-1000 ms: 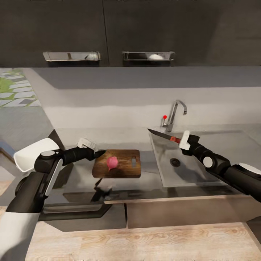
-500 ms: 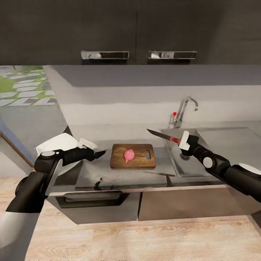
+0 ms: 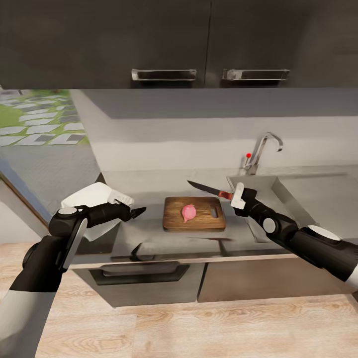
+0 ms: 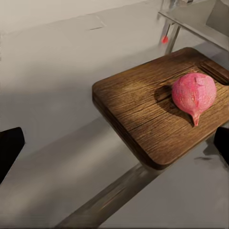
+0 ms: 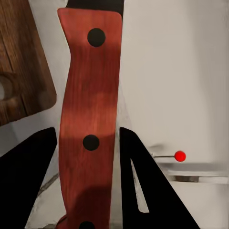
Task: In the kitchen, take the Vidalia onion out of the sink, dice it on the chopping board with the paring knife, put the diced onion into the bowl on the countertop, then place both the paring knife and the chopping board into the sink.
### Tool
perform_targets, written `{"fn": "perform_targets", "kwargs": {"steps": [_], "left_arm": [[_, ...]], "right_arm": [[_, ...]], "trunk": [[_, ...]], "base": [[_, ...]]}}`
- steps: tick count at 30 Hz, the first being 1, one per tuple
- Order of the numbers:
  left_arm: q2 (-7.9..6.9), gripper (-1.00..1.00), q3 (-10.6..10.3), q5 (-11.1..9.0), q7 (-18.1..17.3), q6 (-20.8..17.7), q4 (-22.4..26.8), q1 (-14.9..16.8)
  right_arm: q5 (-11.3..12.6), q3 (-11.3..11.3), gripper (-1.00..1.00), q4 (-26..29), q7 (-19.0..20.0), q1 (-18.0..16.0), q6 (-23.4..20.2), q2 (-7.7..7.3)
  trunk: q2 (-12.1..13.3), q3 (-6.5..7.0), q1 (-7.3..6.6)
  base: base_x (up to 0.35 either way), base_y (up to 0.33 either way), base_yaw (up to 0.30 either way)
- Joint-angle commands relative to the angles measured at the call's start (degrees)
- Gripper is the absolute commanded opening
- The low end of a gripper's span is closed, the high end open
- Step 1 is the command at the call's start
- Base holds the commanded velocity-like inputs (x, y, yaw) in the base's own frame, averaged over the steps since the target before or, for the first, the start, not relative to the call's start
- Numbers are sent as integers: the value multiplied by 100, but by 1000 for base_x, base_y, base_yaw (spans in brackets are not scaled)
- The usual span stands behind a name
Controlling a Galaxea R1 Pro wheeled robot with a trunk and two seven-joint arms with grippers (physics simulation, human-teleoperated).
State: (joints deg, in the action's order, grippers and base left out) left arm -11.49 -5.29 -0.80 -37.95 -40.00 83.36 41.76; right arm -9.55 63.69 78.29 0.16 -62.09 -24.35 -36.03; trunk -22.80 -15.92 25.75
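Note:
On the grey countertop (image 3: 149, 233) the brown chopping board (image 3: 206, 221) lies flat, and the pink Vidalia onion (image 3: 189, 212) rests whole on its middle. My right gripper (image 3: 237, 196) is shut on the reddish handle of the paring knife (image 3: 209, 189). The dark blade points left, raised above the board's far edge. Up close, that handle (image 5: 90, 119) sits between the black fingers (image 5: 28, 181). My left gripper (image 3: 135, 212) hovers open left of the board, facing the onion (image 4: 193, 93) and board (image 4: 138, 114). The white bowl (image 3: 94, 195) stands behind my left arm, partly hidden.
The sink (image 3: 263, 179) with its chrome tap (image 3: 263, 149) lies right of the board, its drainboard stretching further right. Dark wall cabinets (image 3: 199, 40) hang above. The counter's front edge and drawers are just below, over a wooden floor (image 3: 199, 328).
The whole view has shifted, so the camera moved. Against the board, my right gripper has carried the knife left from over the sink to above the board's far edge. The left gripper stays open.

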Motion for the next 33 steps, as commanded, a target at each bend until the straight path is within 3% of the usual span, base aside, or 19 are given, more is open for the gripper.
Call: {"fn": "perform_targets", "kwargs": {"steps": [1,4,21,29,33], "left_arm": [[-3,100,-5,-8,-9,-38,5,6],[-3,100,-7,-8,-10,-35,4,7],[4,100,-7,-8,-10,-34,-10,7],[6,100,-14,-1,-10,-34,-35,7],[6,100,-249,0,-10,-26,-245,7]], "right_arm": [[-62,21,-100,6,1,-14,-46,42],[-73,24,-100,-59,3,-14,-47,228],[-107,43,-100,-76,-3,-14,-63,268],[-644,67,-100,-123,-9,-14,-56,263],[-779,161,-100,-303,-174,-14,-44,263]], "trunk": [[-12,-12,4],[-12,-12,4],[-12,-12,4],[-12,-12,4],[-12,-12,4]], "base": [[0,47,0],[0,19,0],[0,1,0],[0,0,0],[0,0,0]]}}
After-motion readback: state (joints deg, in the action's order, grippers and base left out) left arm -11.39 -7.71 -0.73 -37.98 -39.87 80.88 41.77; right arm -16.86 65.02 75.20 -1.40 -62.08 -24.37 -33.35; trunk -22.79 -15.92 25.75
